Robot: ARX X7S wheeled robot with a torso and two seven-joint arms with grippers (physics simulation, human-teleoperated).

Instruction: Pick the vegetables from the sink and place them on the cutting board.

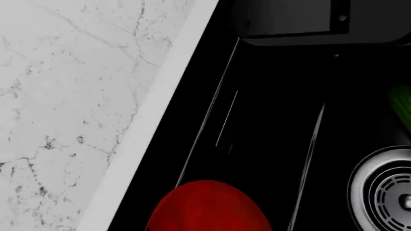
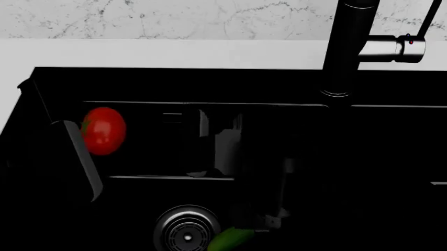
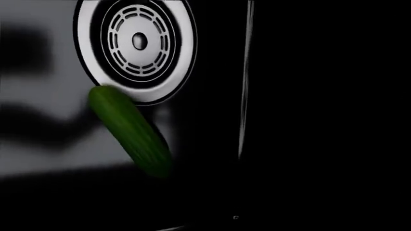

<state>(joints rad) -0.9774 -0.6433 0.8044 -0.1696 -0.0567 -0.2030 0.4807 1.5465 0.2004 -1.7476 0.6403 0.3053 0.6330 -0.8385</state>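
A kitchen: black sink (image 2: 209, 83) with faucet (image 2: 347, 47) set in a marble counter (image 1: 70, 96).

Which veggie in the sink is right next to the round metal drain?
The cucumber. It is long and green, and one end lies on the rim of the drain. The other vegetable, the round red tomato, is farther off by the sink's left wall.
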